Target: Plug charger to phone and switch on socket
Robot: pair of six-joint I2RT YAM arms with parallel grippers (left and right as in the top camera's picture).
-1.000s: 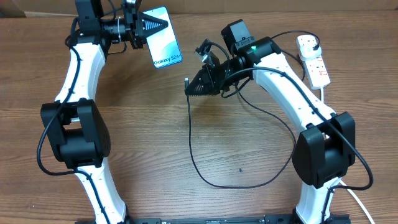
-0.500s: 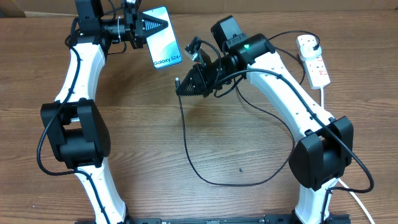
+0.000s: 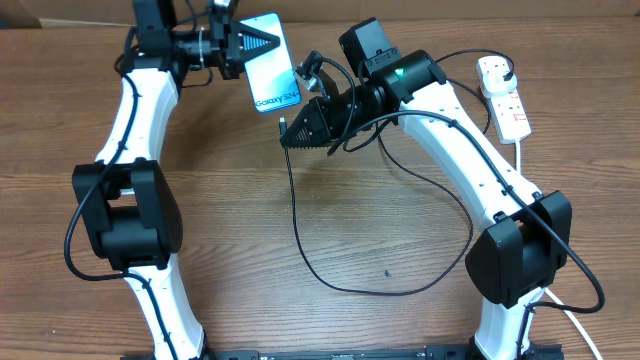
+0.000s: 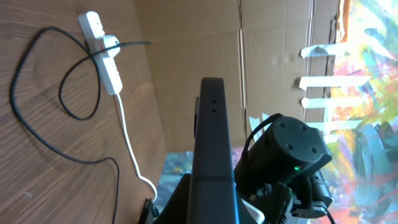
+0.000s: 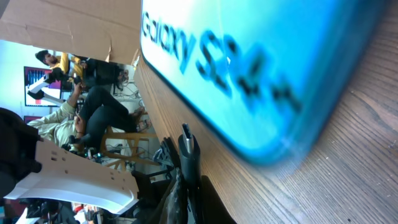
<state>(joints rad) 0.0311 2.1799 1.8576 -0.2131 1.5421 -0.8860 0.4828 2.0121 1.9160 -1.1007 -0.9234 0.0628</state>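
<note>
Two grippers meet near the far edge of the worktop (image 3: 230,250), left of its middle, each clamped on something. The left gripper (image 3: 266,39) has its fingers closed on the phone (image 3: 274,78), gripping it over the left long edge, nearer the end away from the lettering. From the left wrist the phone (image 4: 213,143) shows edge-on as a dark bar running up the centre between the fingers. Its "Galaxy S24" short edge points toward the right gripper (image 3: 287,134), which sits just beside that end, on the side nearer the front edge.

The right gripper's fingers are pressed together on the charger (image 3: 297,220) right behind its connector tip (image 3: 283,126). In the right wrist view the connector tip (image 5: 188,144) stands up out of the fingers, very close to the phone (image 5: 249,74) at its lettered end but with a sliver of gap showing.

From the grip, the charger's cable drops toward the front edge, loops across the middle of the worktop and climbs back toward the socket (image 3: 507,102). That socket lies at the far right corner, well apart from the phone, with its white cord (image 3: 526,160) trailing along the right edge.
</note>
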